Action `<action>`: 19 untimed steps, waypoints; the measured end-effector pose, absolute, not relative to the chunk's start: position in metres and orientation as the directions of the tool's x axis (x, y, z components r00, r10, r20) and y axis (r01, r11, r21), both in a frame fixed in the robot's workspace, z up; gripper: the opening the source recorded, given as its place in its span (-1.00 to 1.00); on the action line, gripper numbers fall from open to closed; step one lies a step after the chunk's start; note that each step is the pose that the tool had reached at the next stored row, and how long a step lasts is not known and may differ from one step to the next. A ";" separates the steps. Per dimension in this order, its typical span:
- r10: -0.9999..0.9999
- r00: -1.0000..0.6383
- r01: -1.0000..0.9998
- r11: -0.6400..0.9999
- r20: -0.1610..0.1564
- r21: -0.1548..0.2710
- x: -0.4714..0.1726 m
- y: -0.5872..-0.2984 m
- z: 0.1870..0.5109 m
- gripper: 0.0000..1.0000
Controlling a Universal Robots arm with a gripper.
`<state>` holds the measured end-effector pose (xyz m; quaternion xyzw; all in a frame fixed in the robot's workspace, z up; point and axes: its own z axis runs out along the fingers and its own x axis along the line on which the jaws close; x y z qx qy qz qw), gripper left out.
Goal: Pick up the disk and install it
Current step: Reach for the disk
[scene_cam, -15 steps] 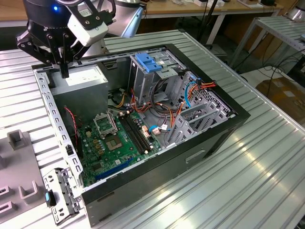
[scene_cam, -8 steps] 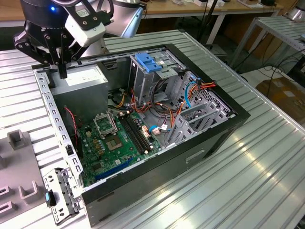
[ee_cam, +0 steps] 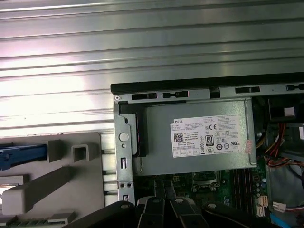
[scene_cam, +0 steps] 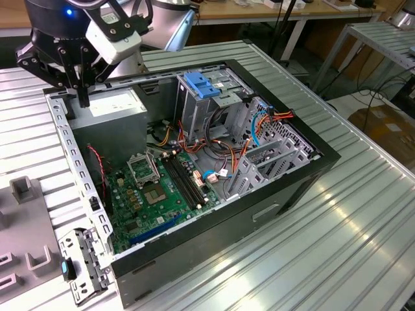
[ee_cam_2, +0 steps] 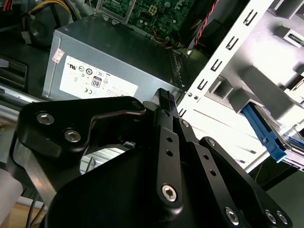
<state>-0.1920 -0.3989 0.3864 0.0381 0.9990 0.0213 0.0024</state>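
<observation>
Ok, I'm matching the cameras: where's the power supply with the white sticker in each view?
Exterior view: the power supply sits in the open case's far corner, at the exterior view's left, below the gripper.
Second wrist view: it lies just past the gripper.
First wrist view: it fills the case corner, sticker showing.
Shared landmark: the green motherboard beside it.

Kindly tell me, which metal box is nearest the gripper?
The power supply with the white sticker, beside the gripper; the blue-latched cage stands farther.
</observation>
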 end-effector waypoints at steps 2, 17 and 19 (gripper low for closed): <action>0.076 -0.997 0.076 0.996 -0.003 0.043 -0.193 -0.399 0.386 -0.79; 0.076 -0.997 0.076 0.996 -0.002 0.043 -0.198 -0.399 0.386 -0.79; 0.076 -0.997 0.076 0.996 -0.002 0.043 -0.199 -0.399 0.386 -0.79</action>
